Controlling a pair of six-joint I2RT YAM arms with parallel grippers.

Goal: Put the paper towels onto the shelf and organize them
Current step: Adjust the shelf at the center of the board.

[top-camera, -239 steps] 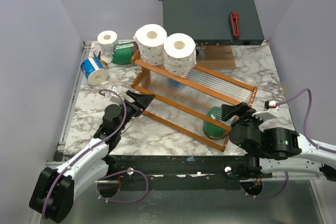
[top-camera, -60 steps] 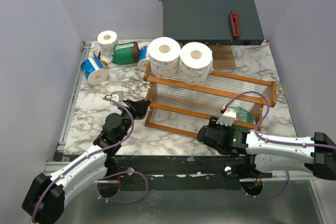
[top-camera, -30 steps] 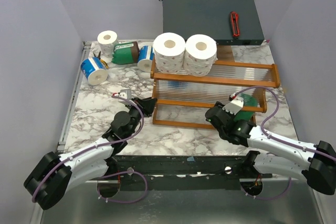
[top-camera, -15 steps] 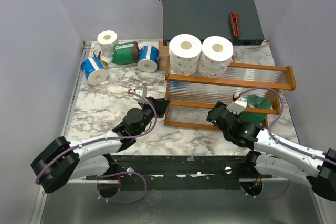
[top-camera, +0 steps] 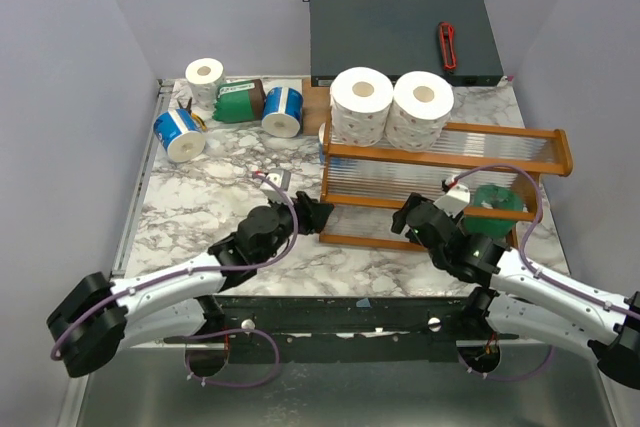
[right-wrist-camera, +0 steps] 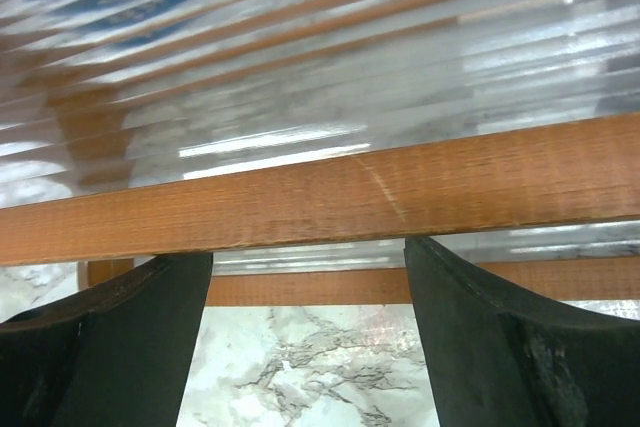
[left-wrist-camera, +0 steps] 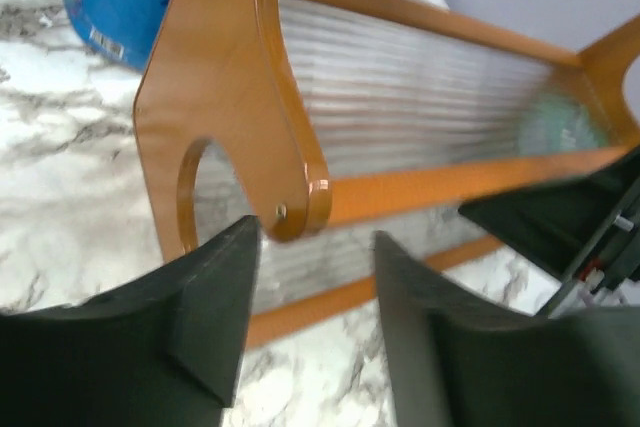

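The shelf [top-camera: 563, 154] stands upright at centre right, with two bare white paper towels [top-camera: 362, 105] [top-camera: 422, 110] on its top tier and a green-wrapped one [top-camera: 495, 197] lower at its right end. Loose rolls lie at the back left: white [top-camera: 204, 74], green [top-camera: 237, 102], blue [top-camera: 283, 110] and blue [top-camera: 178, 134]. My left gripper [top-camera: 318, 212] [left-wrist-camera: 315, 247] is open, its fingers either side of the lower tip of the shelf's left end panel [left-wrist-camera: 230, 97], clear of it. My right gripper [top-camera: 410, 217] [right-wrist-camera: 305, 262] is open just under the front rail [right-wrist-camera: 350, 192].
A flat dark grey metal box [top-camera: 400, 32] lies at the back with a red-handled tool [top-camera: 446, 45] on it. Grey walls close in on both sides. The shelf's right end reaches close to the table's right edge.
The shelf with its rolls has slid to the right. My left gripper has opened off the end panel, and the right gripper's jaws have closed slightly at the front rail.
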